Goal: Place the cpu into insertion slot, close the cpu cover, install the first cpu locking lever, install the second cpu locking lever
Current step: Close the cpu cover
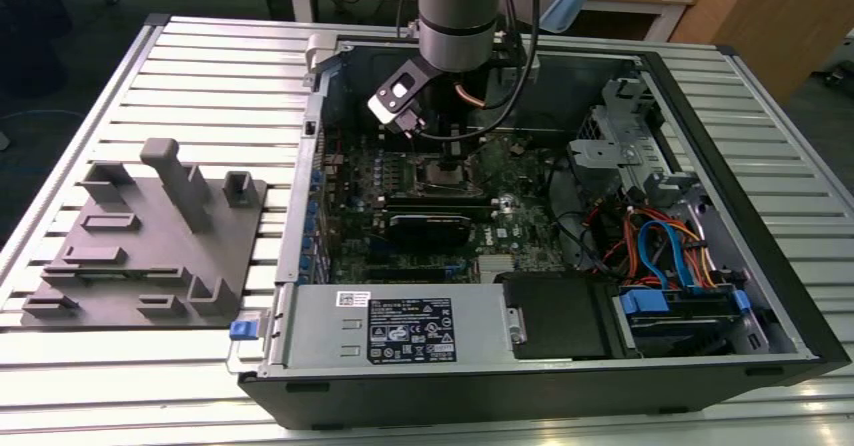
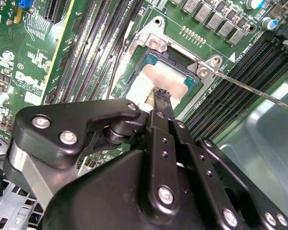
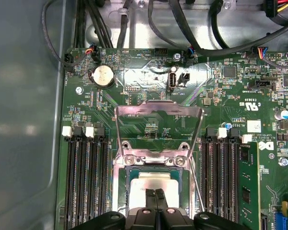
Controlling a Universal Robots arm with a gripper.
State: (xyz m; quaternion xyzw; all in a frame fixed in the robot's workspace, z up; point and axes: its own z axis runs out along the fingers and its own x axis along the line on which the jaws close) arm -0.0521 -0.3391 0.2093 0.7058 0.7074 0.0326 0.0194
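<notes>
The cpu (image 3: 156, 179) lies flat in the insertion slot (image 3: 118, 189), its silver-grey top showing inside the metal rim. The cpu cover (image 3: 158, 111) is swung open, with its window frame lying over the board beyond the hinge. My gripper (image 3: 155, 195) is shut with nothing between its fingers, and its tips are right over the chip. In the second wrist view one black fingertip (image 2: 162, 94) sits above the cpu (image 2: 146, 81), and a thin locking lever (image 2: 254, 91) sticks out sideways, unlatched. In the exterior view the arm reaches down into the open computer case (image 1: 307, 166) above the socket (image 1: 447, 174).
Long black memory slots (image 3: 86, 182) flank the socket on both sides, and one holds a green module (image 3: 247, 191). A coin battery (image 3: 102, 75) and black cables (image 3: 206, 28) lie beyond the cover. A grey fixture plate (image 1: 147, 236) sits at the exterior view's left of the case.
</notes>
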